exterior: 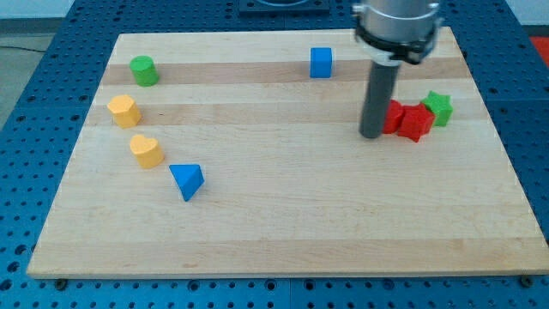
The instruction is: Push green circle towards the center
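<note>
The green circle (143,70) is a short green cylinder near the top left corner of the wooden board (283,215). My tip (371,135) is at the view's right, far from the green circle, touching or just left of two red blocks (407,119). A green star block (438,107) sits right of the red blocks. The rod rises from the tip to the arm's body (397,26) at the view's top.
A blue cube (321,62) stands near the top centre. Two yellow blocks (123,111) (146,150) lie at the left below the green circle. A blue triangle (187,180) lies lower left. A blue perforated table (34,172) surrounds the board.
</note>
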You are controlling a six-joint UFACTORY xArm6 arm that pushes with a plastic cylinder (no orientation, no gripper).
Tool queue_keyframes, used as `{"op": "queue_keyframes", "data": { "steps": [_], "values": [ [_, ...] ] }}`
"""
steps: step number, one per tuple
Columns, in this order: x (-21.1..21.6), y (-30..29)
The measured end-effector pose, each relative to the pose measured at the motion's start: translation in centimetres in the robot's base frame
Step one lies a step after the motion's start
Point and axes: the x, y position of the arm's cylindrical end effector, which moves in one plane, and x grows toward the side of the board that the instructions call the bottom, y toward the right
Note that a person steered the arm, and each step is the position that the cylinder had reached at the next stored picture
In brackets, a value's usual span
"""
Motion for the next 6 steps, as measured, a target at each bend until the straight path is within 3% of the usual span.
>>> {"op": "queue_keyframes", "data": {
  "steps": [1, 2, 3, 4, 5, 6],
  "values": [
    [-0.1, -5.2],
    [-7.0, -16.9],
    [-17.2, -21.3],
    [-21.3, -31.9],
    [-20.6, -41.0],
    [-16.4, -42.7]
  ]
}}
